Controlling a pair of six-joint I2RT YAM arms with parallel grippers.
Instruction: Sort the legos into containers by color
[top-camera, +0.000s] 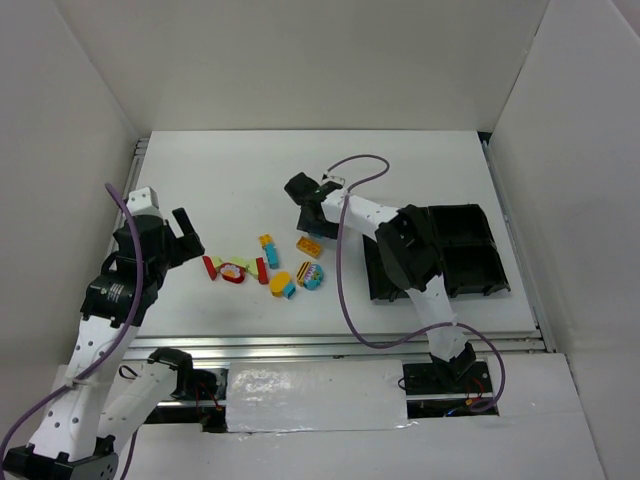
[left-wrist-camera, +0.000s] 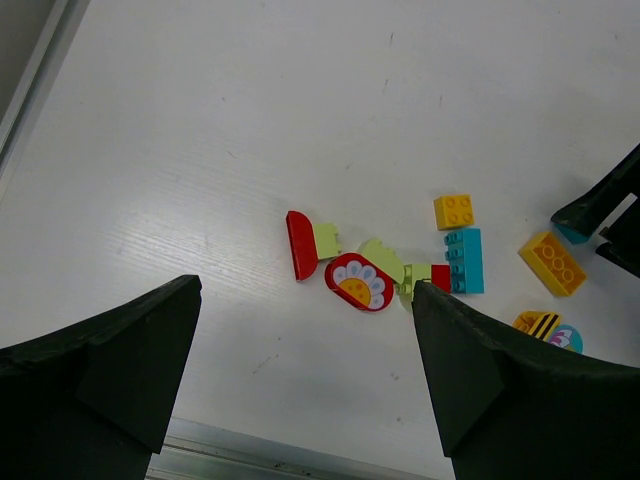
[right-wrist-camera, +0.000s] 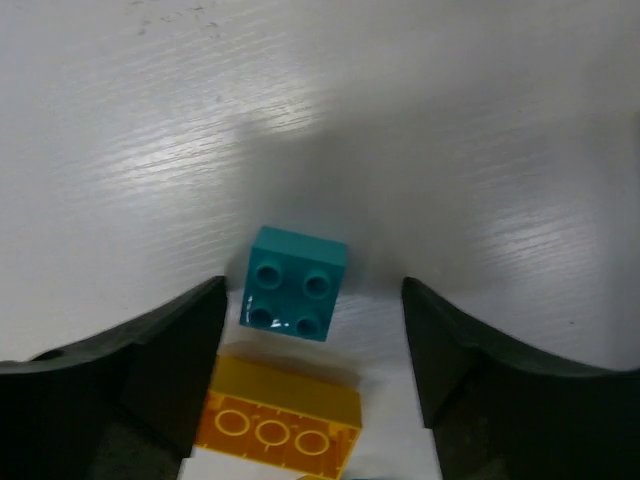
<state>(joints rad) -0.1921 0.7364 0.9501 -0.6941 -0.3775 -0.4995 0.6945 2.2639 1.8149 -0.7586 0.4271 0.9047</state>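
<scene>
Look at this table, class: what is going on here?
Two robot arms are sorting bricks by colour into a black tray. The right fingers are low over the table, open on either side of a cyan brick and not gripping it. A yellow brick lies right beside it. The left fingers hover open above the other bricks. No brick shows in the tray, though the right arm hides part.

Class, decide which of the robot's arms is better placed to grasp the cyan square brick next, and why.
Right: the right gripper stands open astride the cyan brick, one finger each side. The left gripper hovers open near the red and green bricks, farther off.
</scene>
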